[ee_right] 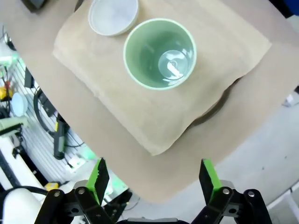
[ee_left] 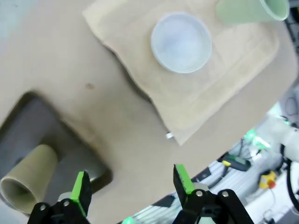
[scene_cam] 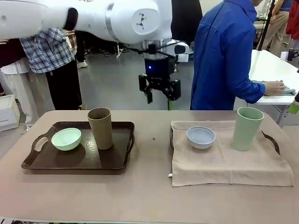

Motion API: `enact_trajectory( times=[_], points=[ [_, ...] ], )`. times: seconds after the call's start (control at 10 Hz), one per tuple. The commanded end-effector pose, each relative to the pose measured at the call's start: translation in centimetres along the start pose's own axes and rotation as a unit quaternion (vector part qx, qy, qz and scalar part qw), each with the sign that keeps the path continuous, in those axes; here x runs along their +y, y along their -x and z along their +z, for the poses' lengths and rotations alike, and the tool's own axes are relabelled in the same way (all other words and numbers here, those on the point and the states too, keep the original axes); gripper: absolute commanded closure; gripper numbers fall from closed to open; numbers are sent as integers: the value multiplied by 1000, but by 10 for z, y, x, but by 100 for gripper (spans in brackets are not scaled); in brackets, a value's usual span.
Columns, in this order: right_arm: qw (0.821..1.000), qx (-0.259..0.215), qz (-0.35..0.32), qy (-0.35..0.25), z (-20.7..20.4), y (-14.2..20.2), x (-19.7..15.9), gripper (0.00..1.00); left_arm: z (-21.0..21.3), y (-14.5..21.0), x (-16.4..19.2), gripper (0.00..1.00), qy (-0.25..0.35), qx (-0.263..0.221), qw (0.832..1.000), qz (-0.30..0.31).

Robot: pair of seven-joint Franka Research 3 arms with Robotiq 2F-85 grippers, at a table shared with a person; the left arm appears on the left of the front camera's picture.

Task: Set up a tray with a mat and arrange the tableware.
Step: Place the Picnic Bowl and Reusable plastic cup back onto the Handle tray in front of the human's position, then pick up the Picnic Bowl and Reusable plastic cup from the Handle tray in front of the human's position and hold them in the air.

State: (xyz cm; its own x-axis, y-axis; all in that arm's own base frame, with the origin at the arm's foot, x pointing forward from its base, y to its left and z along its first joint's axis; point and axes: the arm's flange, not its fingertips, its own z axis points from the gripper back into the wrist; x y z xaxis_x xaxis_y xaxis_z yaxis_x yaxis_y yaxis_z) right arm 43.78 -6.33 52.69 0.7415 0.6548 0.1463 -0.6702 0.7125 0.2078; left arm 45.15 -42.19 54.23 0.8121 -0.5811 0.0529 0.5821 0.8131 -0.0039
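Two trays sit side by side on the table, well apart. The left tray lies near the table's left edge. In it the left bowl sits at the left side, with the left cup upright just to its right. The right tray lies under the mat, near the right edge. On the mat the right bowl sits left, and the right cup stands upright to its right.

Grey floor back there, a white table far right, a white bin down at left.
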Motion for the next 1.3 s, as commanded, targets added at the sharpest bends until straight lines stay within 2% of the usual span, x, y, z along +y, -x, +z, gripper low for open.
enact_trajectory(
  times=[0.0,0.1,0.2,0.3,0.4,0.5,1.2],
  points=[
    [999,-20,-40,2,22,2,33,0,22,20,5,8,-58,-27,998,24],
    [998,-32,-49,19,32,3,47,0,33,27,8,8,-69,-37,996,31],
    [997,-20,-67,27,40,8,60,0,39,32,11,8,-75,-47,995,42],
    [994,-27,-90,58,44,12,70,0,43,33,13,8,-75,-53,994,52],
    [995,-53,-69,38,47,15,71,0,40,35,15,8,-70,-57,994,62],
    [997,-33,-60,31,54,6,60,0,55,24,10,8,-62,-46,996,34],
    [997,-33,-60,31,54,6,60,0,55,24,10,8,-62,-46,996,34]
  ],
)
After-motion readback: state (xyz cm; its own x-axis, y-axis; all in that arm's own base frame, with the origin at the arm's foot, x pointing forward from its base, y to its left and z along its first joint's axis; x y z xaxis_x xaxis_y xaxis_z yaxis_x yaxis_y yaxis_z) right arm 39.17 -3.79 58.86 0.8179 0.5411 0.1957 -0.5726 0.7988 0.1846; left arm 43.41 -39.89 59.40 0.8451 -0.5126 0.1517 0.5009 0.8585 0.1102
